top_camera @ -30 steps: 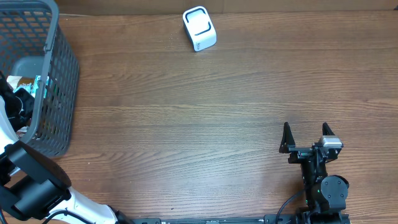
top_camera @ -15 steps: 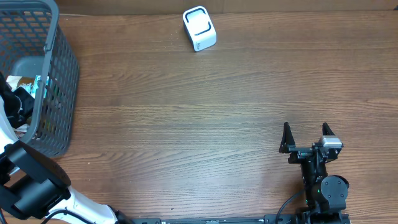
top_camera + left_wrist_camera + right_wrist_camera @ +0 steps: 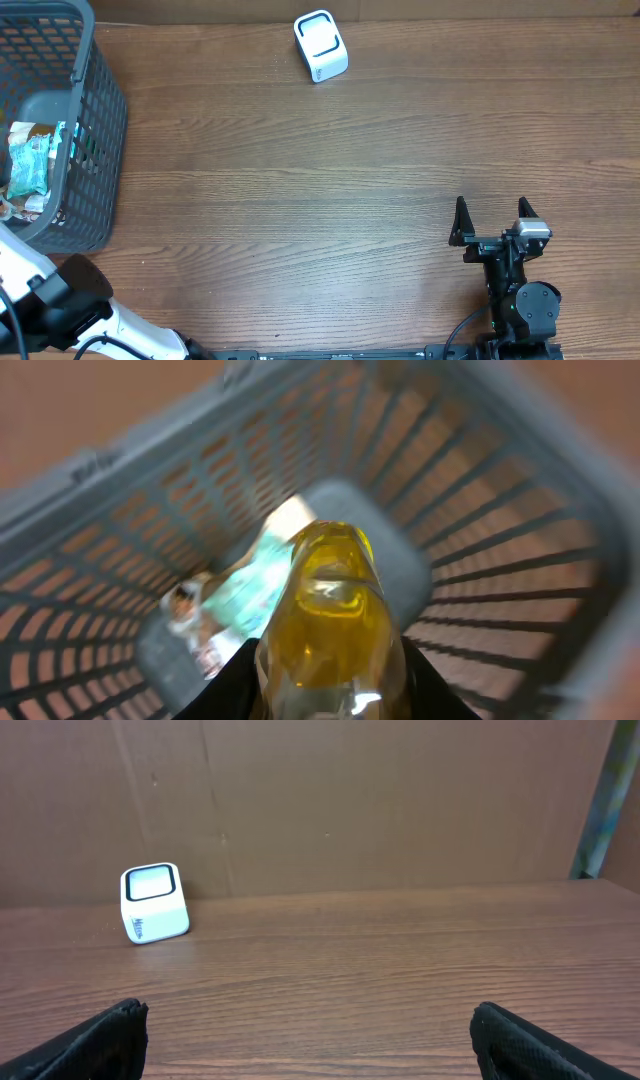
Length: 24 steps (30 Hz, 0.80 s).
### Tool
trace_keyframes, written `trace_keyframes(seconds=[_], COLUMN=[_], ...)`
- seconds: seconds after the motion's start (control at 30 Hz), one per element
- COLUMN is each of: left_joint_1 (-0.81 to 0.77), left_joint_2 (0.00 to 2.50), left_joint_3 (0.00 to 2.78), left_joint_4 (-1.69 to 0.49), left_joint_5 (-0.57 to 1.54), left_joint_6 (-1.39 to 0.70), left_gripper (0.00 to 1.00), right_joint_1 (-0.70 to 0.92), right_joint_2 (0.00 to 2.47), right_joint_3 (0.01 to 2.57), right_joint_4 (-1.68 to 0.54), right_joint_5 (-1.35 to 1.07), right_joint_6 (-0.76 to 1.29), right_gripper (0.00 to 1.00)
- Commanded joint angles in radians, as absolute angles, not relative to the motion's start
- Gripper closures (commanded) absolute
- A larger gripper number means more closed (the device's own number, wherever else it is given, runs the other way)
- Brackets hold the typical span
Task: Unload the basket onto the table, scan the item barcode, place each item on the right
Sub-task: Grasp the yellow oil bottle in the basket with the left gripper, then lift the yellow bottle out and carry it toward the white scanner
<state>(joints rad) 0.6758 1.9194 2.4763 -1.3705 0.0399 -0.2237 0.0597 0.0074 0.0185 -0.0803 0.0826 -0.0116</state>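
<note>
While half-closed, left gripper (image 3: 332, 698) clamps bottle (image 3: 330, 595).

Shop checkout mock-up, grey shopping basket (image 3: 104, 150), white barcode scanner (image 3: 320, 46)

Overhead, soft even light falls on the table (image 3: 300, 200), bright and without glare. The white scanner (image 3: 321, 46) is crisp with hardly any shadow, and the picture is sharp from the scanner across to the basket (image 3: 105, 130). The left wrist view is smeared throughout: the basket (image 3: 480, 550) streaks into blur, and the yellow bottle (image 3: 330, 610) is soft-edged, with pale glints on its glossy skin. The right wrist view is dimmer and warmer. There the scanner (image 3: 154, 903) is in focus, while nearer the lens than the scanner the right claw (image 3: 310, 1032) is a dark, blurred silhouette.
</note>
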Motion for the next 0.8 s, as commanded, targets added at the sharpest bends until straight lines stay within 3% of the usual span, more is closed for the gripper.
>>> trace_keyframes(seconds=[0.0, 0.37, 0.77], left_joint_1=[0.662, 0.476, 0.161], left_joint_2=[1.900, 1.898, 1.895], left_joint_3=[2.605, 2.711, 2.802], left_joint_4=[-1.398, -1.469, -1.519], left_joint_5=[0.180, 0.163, 0.040], left_joint_6=[-0.271, -0.276, -0.273], left_gripper=[0.96, 0.96, 0.96], right_joint_1=[0.063, 0.063, 0.063], right_joint_2=[0.003, 0.003, 0.003], right_joint_3=[0.009, 0.009, 0.009], right_joint_4=[-0.076, -0.076, -0.076], right_joint_5=[0.088, 0.088, 0.089], right_joint_6=[-0.016, -0.016, -0.016], right_gripper=[0.00, 0.00, 0.00])
